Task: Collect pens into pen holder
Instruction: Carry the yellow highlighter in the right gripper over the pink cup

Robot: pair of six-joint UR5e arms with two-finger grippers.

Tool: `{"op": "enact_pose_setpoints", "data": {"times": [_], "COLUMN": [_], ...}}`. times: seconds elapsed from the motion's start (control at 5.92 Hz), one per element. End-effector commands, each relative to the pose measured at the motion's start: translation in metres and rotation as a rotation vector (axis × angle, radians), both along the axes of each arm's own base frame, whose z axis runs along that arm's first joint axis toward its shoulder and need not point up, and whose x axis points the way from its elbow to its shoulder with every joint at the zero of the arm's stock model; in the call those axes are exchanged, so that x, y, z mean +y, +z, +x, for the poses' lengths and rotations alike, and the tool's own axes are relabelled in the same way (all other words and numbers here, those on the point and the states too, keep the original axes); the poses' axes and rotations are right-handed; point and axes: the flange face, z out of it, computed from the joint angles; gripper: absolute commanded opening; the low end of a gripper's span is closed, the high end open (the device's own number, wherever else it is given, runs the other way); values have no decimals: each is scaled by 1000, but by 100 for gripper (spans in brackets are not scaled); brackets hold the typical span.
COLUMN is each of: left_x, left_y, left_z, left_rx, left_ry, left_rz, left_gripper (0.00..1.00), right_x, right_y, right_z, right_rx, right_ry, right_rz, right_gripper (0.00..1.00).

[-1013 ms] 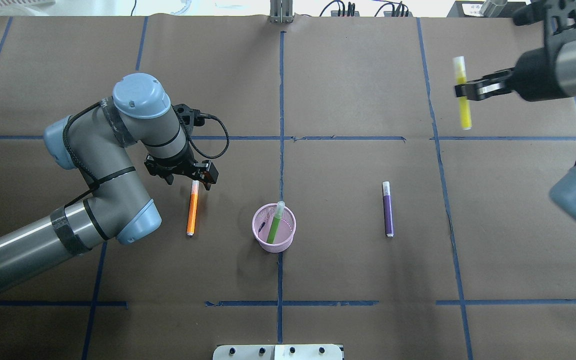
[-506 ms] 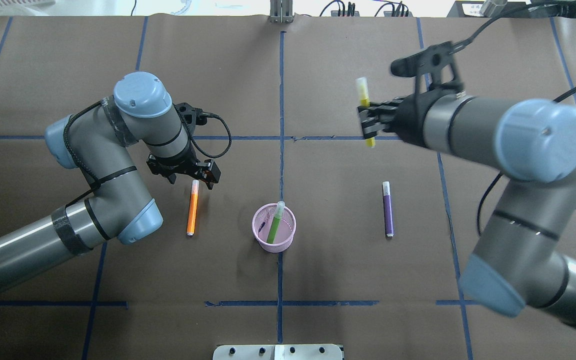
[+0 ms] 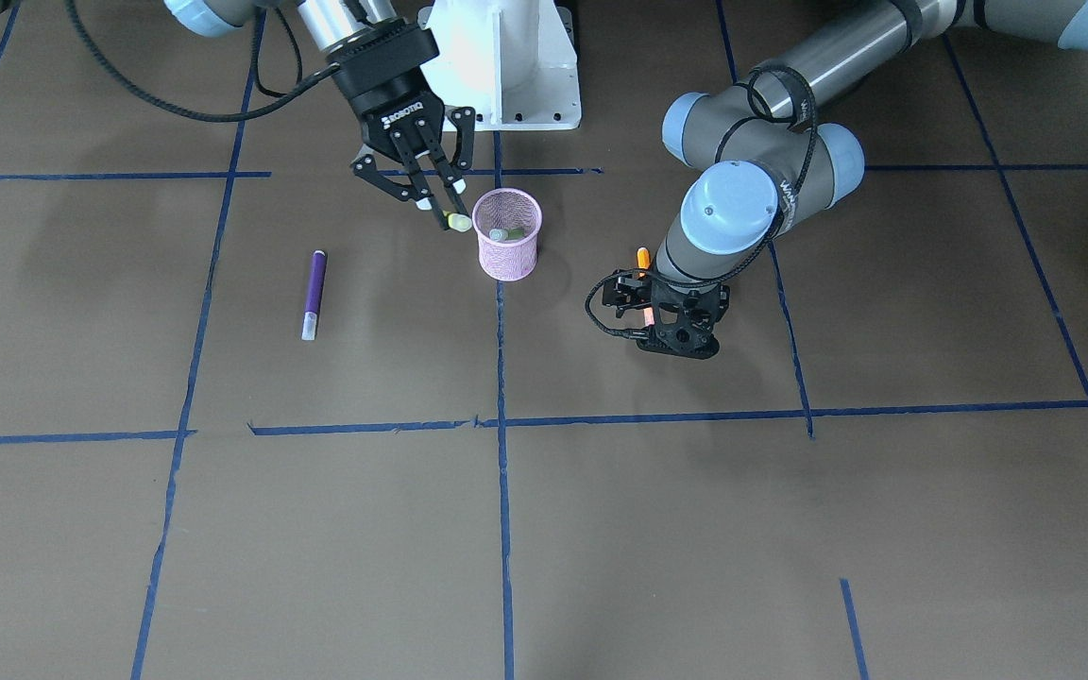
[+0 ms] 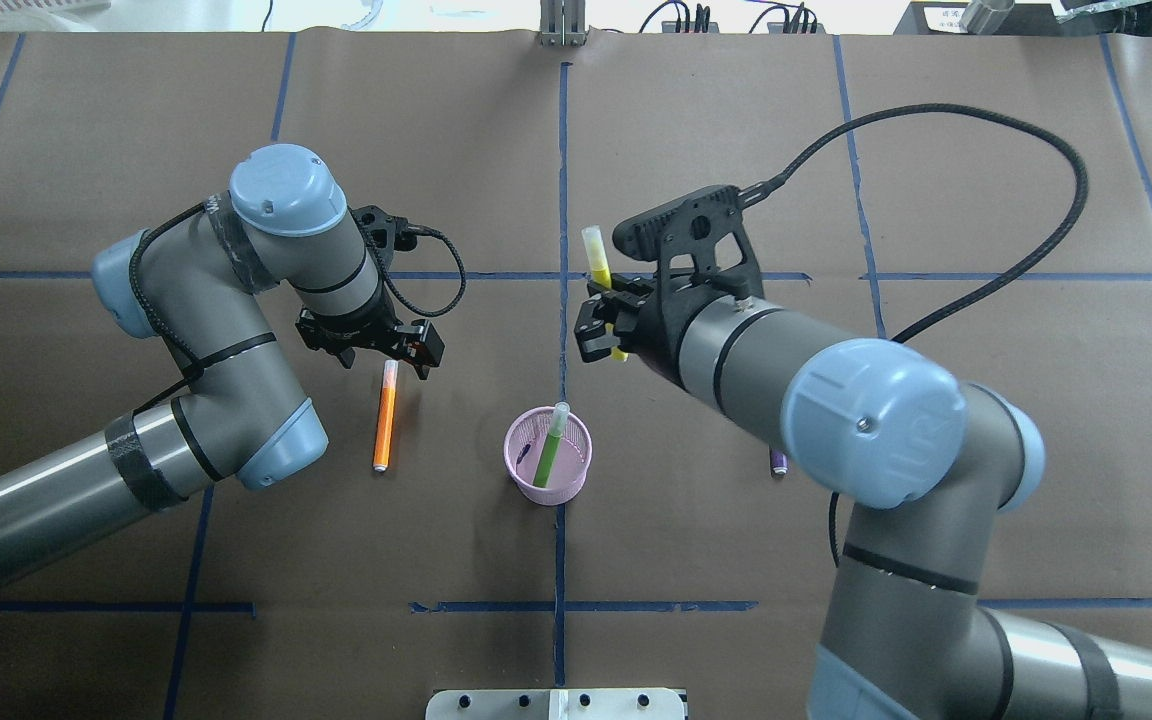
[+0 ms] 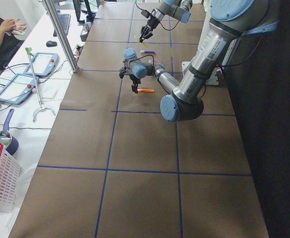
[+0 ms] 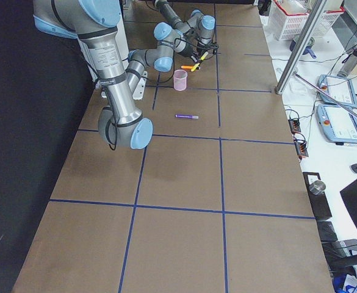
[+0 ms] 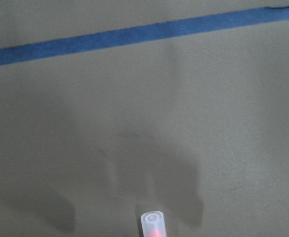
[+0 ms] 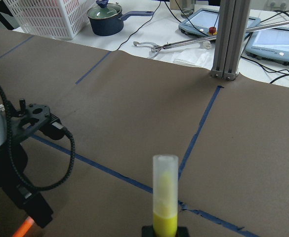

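The pink mesh pen holder (image 4: 576,462) (image 3: 506,260) stands near the table's middle with a green pen (image 4: 548,450) leaning in it. My right gripper (image 4: 604,322) (image 3: 440,210) is shut on a yellow pen (image 4: 594,255) (image 8: 165,197) and holds it in the air just beyond the holder. An orange pen (image 4: 386,420) (image 3: 643,257) lies on the table to the left of the holder. My left gripper (image 4: 381,358) hovers open over its pale cap end (image 7: 152,224). A purple pen (image 3: 314,293) lies to the right of the holder, mostly hidden under my right arm in the overhead view.
Blue tape lines grid the brown table. The robot's white base (image 3: 506,57) stands in front of the holder. My right arm's cable (image 4: 936,110) loops over the far right of the table. A metal post (image 4: 561,25) stands at the far edge.
My right arm has swung left from the table's far right with the yellow pen to a spot just beyond the holder. The left arm has barely moved.
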Motion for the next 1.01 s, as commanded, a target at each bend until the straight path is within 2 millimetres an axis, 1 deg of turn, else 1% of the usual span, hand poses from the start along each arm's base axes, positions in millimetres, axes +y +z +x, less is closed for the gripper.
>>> {"op": "enact_pose_setpoints", "data": {"times": [0.0,0.17,0.34,0.68,0.84], "left_x": [1,1,1,1,1], "left_y": [0,1,1,1,1], "left_z": [1,1,1,2,2], "left_rx": [0,-1,-1,-1,-1], "left_ry": [1,2,1,4,4], "left_rz": [0,0,-1,0,0], "left_gripper": [100,100,100,100,100], "right_x": [11,26,34,45,44], "right_y": [-14,-16,-13,4,9], "right_z": [-39,-51,-61,-88,-94], "right_rx": [-18,-26,-26,2,9], "right_ry": [-11,-30,-43,-53,-52], "right_rz": [-19,-28,-37,-71,-81], "right_gripper": [0,0,0,1,1]}}
